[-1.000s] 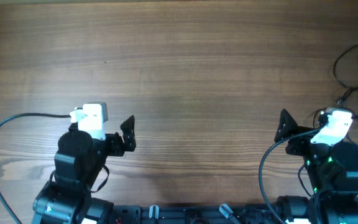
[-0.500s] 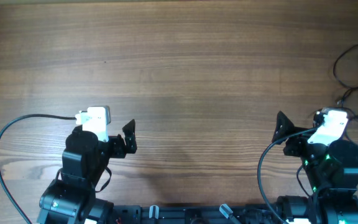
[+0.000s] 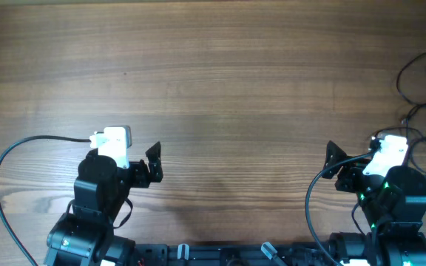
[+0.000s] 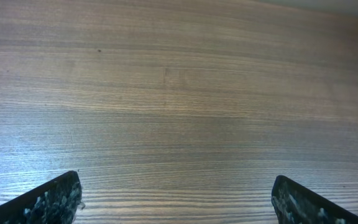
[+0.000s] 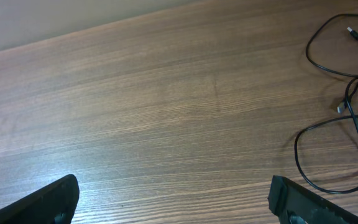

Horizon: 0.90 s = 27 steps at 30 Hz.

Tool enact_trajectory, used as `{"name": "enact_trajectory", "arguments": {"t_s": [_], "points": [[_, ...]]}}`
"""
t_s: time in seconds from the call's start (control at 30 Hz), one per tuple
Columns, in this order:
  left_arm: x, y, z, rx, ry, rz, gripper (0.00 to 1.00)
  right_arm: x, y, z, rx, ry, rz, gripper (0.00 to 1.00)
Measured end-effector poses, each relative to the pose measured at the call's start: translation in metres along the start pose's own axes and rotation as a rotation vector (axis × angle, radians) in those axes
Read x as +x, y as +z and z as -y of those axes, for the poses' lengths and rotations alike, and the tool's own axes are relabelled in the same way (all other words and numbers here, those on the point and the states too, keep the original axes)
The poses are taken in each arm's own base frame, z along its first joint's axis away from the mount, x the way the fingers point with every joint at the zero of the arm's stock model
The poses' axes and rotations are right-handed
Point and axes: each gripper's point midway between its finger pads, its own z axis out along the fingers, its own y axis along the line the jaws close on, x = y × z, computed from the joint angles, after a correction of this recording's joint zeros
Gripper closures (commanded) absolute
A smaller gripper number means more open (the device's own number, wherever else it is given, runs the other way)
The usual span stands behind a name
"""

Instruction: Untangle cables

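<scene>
Cables (image 3: 399,77): thin black cords, loosely looped and crossing one another on the wooden table (image 3: 228,74). They sit ahead of the right gripper (image 3: 379,151) and off to its right side, out past its right finger. In the overhead view part of the bundle runs out of frame at the table's right edge.

Right wrist view: cables (image 5: 297,152) fill the right side of the frame. One open loop lies just ahead of the right finger (image 5: 303,202); a second, wider loop lies farther ahead. Two small plug ends are visible, one (image 5: 352,29) on the far loop and one (image 5: 340,109) where the cords cross. No cord lies between the jaws. Nothing touches either finger.

Right gripper (image 5: 174,182): jaws spread fully, nothing in them, bare wood between the tips.

Left gripper (image 3: 120,151): jaws also spread wide and empty. Left wrist view shows only wood grain between and ahead of the gripper (image 4: 176,180), with both finger tips at the bottom corners. The cables are well apart from it, far off to its right.

Both arms are raised at the near edge of the table. A thicker black lead (image 3: 6,159) arcs out from the left arm.
</scene>
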Motion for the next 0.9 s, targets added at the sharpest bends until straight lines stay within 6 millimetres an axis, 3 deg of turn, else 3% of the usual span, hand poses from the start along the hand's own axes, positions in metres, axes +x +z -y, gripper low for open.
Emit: {"name": "enact_trajectory", "arguments": {"t_s": [0.57, 0.67, 0.9], "points": [[-0.002, -0.001, -0.004, -0.018, -0.002, 0.012, 0.0, 0.0, 0.0, 0.0, 0.0, 0.0, 0.0, 0.0], [-0.014, -0.012, -0.019, -0.051, -0.042, 0.174, 0.0, 0.0, 0.0, 0.0, 0.0, 0.0, -0.001, 0.0], [-0.016, -0.03, -0.037, -0.058, -0.088, 0.462, 0.0, 0.001, 0.001, 0.0, 0.001, 0.0, -0.007, 0.0]]}}
